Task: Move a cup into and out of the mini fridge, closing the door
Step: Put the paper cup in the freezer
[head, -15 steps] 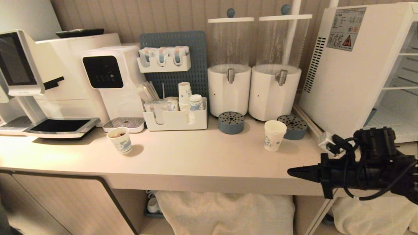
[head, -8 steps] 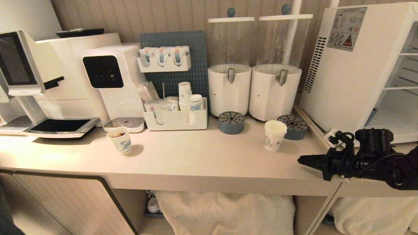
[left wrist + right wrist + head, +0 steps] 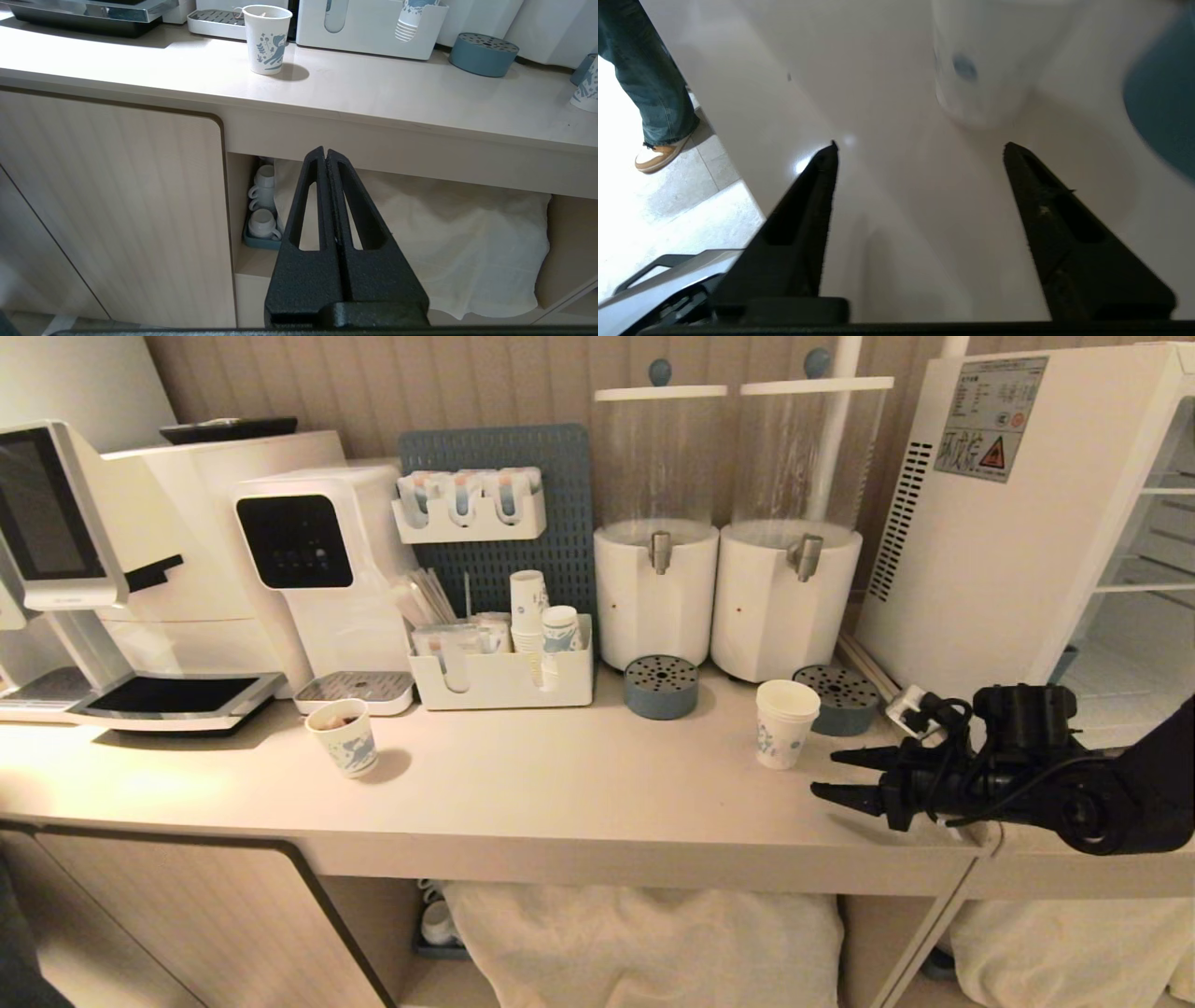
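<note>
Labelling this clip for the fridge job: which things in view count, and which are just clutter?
Job: cup; mini fridge, standing open; right claw, open beside the cup.

Clutter: used cup; two dispensers; organiser tray; coffee machine; left claw, shut, parked below the counter.
</note>
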